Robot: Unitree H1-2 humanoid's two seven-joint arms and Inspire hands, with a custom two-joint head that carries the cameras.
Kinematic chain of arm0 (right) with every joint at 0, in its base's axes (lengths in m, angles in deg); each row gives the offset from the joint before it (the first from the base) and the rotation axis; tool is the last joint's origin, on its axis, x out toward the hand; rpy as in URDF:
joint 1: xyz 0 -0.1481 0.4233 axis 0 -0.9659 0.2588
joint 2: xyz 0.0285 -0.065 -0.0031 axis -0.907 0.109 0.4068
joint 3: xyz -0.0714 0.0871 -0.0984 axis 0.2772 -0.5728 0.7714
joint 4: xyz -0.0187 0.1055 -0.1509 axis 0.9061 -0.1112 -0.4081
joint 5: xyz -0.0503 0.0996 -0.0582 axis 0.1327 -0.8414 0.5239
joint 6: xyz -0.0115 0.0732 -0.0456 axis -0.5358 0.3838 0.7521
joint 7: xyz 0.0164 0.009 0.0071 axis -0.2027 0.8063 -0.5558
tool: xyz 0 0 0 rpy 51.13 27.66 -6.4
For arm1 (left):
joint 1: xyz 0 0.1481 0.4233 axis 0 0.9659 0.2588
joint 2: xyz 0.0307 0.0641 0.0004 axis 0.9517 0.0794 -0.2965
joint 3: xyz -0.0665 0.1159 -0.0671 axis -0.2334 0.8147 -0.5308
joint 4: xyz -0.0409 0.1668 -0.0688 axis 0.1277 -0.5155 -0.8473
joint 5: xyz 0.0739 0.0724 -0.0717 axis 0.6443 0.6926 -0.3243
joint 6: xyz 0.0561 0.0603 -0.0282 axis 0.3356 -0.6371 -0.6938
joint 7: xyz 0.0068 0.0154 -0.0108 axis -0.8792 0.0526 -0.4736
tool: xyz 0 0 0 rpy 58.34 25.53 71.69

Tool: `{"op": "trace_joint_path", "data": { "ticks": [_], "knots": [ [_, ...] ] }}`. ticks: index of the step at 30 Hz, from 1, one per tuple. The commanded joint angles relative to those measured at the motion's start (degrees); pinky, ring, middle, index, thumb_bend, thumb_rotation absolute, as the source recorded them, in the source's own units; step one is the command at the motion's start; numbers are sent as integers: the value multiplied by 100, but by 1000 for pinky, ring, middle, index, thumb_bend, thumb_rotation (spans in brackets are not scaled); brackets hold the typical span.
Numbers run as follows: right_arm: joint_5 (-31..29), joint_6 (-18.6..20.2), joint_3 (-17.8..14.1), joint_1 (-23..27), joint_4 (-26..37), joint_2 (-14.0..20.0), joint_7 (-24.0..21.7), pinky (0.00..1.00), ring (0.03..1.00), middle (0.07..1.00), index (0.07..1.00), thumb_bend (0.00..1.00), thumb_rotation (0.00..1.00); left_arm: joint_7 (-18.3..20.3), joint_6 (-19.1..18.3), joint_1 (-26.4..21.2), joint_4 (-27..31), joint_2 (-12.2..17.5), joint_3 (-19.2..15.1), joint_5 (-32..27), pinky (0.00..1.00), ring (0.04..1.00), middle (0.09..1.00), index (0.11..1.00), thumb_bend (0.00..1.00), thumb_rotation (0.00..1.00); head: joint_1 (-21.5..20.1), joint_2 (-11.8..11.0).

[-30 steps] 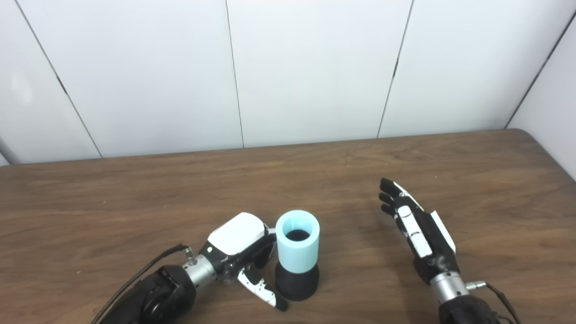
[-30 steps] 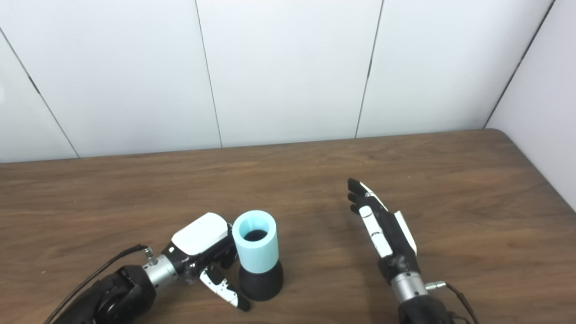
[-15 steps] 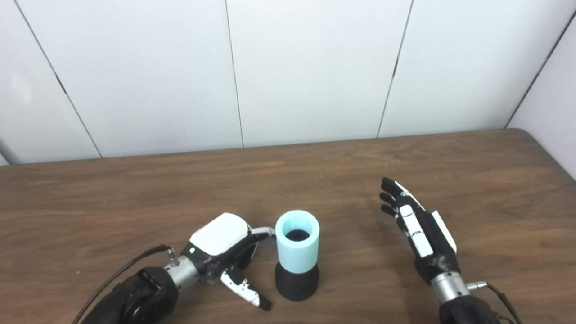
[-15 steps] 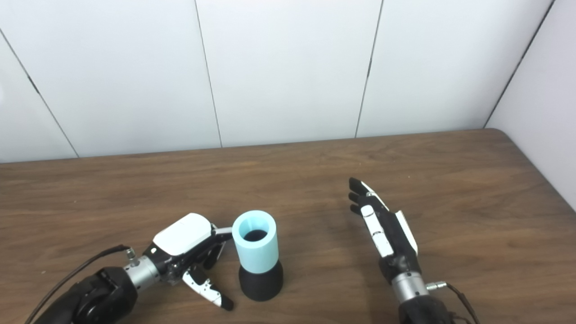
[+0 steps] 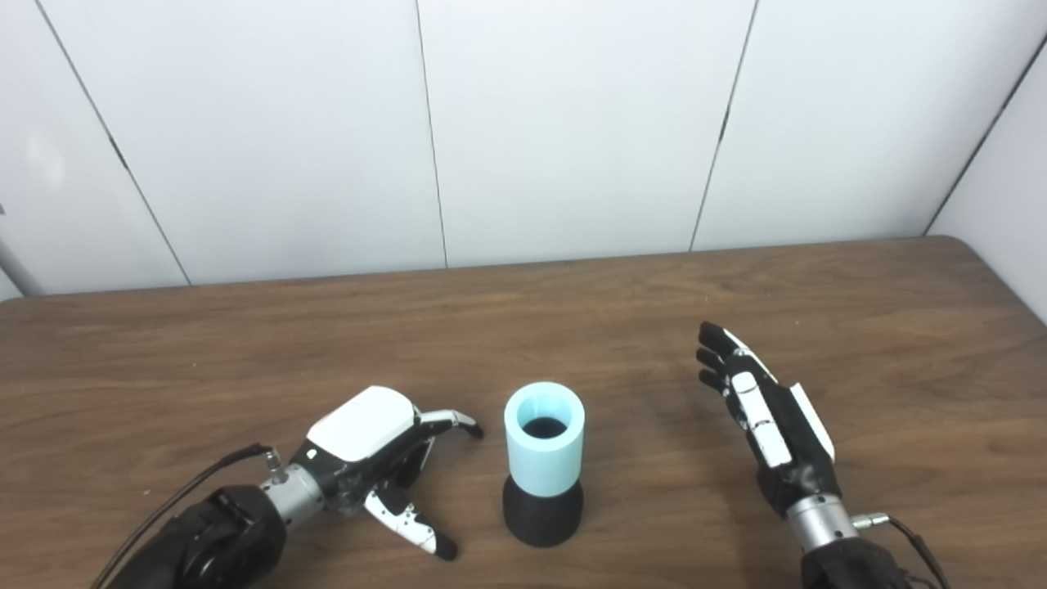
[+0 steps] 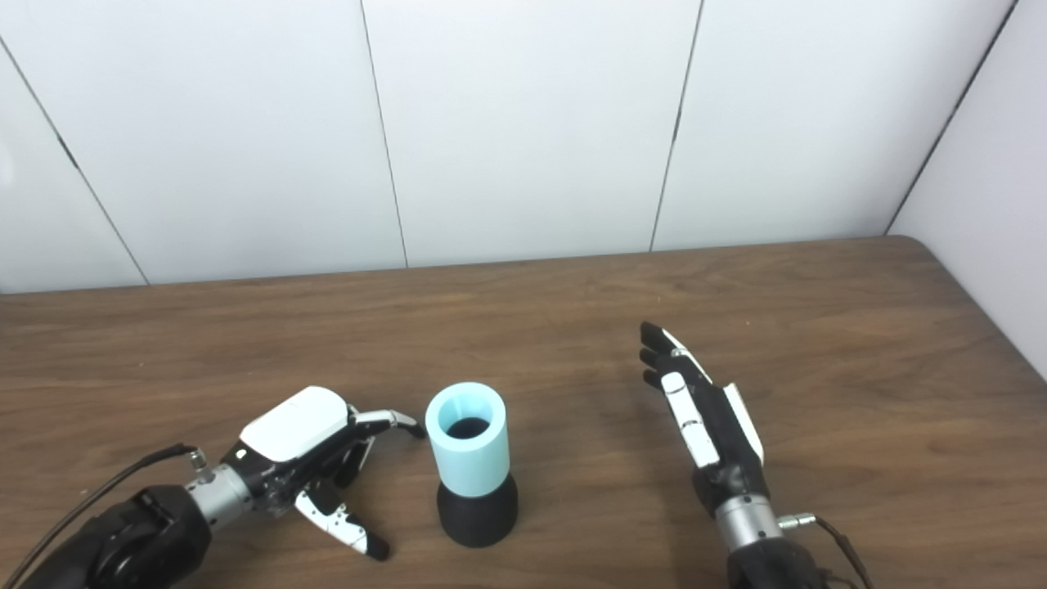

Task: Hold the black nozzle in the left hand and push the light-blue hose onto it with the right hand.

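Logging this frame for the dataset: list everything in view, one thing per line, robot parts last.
light-blue hose: one, light blue, short upright tube, open end up, seated on the black nozzle, near the table's front middle.
black nozzle: one, black, standing on the table under the hose.
table: one, brown wood grain, fills the lower picture.
wall panels: white, behind the table.
left hand: one, black and white, open, left of the hose, apart from it.
right hand: one, black and white, open, fingers straight, right of the hose.

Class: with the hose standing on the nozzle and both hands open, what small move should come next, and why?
Probably draw the left hand clear. The light-blue hose already sits upright on the black nozzle, and the right hand is open, well apart.
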Motion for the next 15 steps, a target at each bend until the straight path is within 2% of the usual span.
{"op": "trace_joint_path", "data": {
  "ticks": [1, 3, 6, 7, 9, 10, 12, 14, 15],
  "knots": [
    [-88, -274, -31, 175, 81, 3, 8, 905, 907, 917, 884, 123, 881, 644, -519, 287, -286, 518, -16, 272, 652, 757, 782, 764, 1000, 127, -1, 3],
    [-83, -241, -35, 174, 87, 0, 22, 905, 909, 917, 882, 119, 869, 744, -612, 289, -224, 561, -83, 179, 632, 741, 779, 758, 1000, 126, 28, 6],
    [-102, -235, -39, 183, 59, 14, 9, 897, 908, 917, 882, 120, 865, 637, -506, 280, -148, 621, -219, 54, 457, 595, 757, 729, 1000, 145, 40, -3],
    [-97, -234, -36, 187, 53, 19, 7, 901, 910, 917, 883, 120, 866, 604, -455, 270, -112, 651, -256, 40, 452, 585, 742, 718, 1000, 160, 40, -3],
    [-79, -256, -20, 194, 44, 27, 0, 890, 909, 916, 883, 115, 874, 589, -455, 259, 3, 694, -318, 81, 504, 648, 727, 712, 964, 220, 49, -7],
    [-68, -253, -12, 195, 47, 25, 1, 893, 911, 917, 885, 118, 882, 604, -478, 261, 101, 716, -351, 90, 570, 697, 725, 712, 860, 212, 40, -2],
    [-49, -234, -7, 192, 50, 25, 10, 894, 912, 918, 886, 117, 890, 641, -483, 279, 297, 745, -412, 68, 603, 717, 726, 713, 761, 176, 40, -2],
    [-31, -206, -8, 188, 53, 24, 26, 895, 913, 920, 887, 121, 899, 656, -471, 323, 512, 762, -493, 43, 599, 706, 718, 707, 584, 144, 57, -3],
    [-24, -198, -8, 187, 57, 21, 32, 895, 913, 920, 887, 122, 901, 703, -492, 348, 643, 776, -532, 40, 597, 703, 716, 704, 537, 151, 59, 0]
  ]
}}
